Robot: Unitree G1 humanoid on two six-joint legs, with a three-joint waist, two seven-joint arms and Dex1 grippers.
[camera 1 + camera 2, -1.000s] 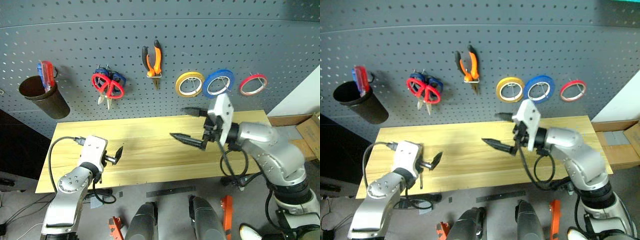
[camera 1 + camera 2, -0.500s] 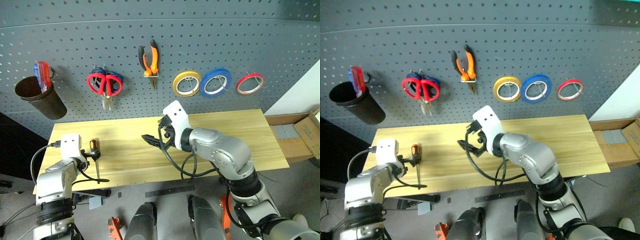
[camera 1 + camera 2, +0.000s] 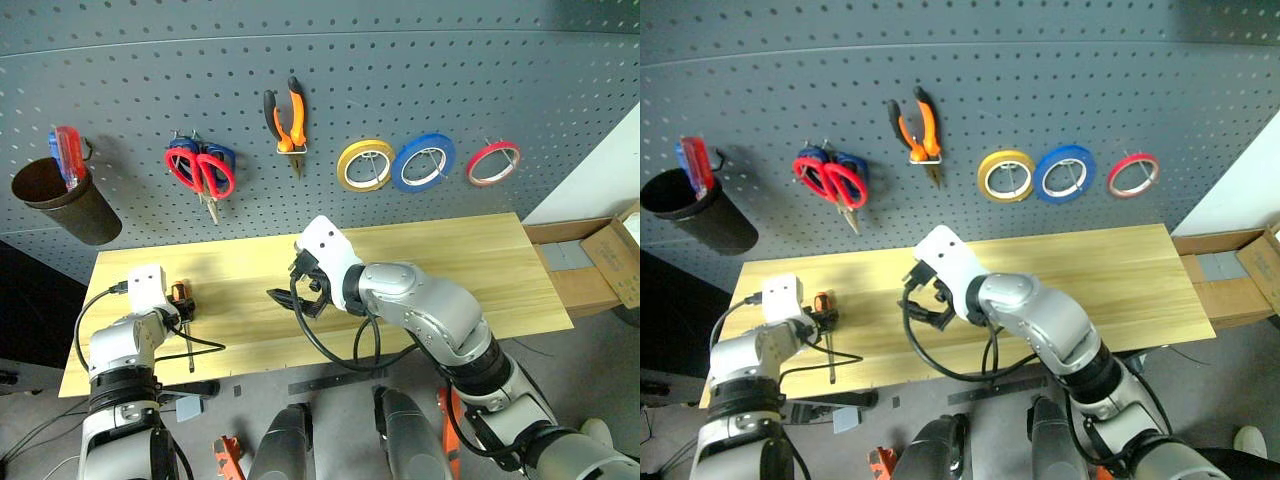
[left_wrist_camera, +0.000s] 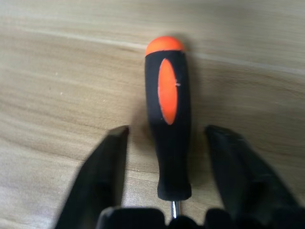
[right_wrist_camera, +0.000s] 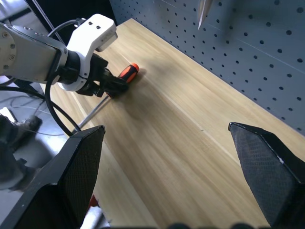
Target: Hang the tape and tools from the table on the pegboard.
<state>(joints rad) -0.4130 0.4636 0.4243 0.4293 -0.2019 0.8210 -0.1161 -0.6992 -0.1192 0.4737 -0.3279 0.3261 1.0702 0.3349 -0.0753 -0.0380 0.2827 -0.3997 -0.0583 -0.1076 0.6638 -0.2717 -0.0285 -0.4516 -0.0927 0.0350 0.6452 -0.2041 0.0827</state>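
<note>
Light wooden table (image 3: 450, 260), screwdriver (image 4: 167, 131) lying between left tool's (image 4: 167, 157) spread fingers, untouched, right tool (image 5: 176, 176) spread.

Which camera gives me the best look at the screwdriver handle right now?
The left wrist view: the screwdriver handle lies on the table between the left tool's fingers. The right wrist view shows it from afar beside that tool; the eye views show it small.
</note>
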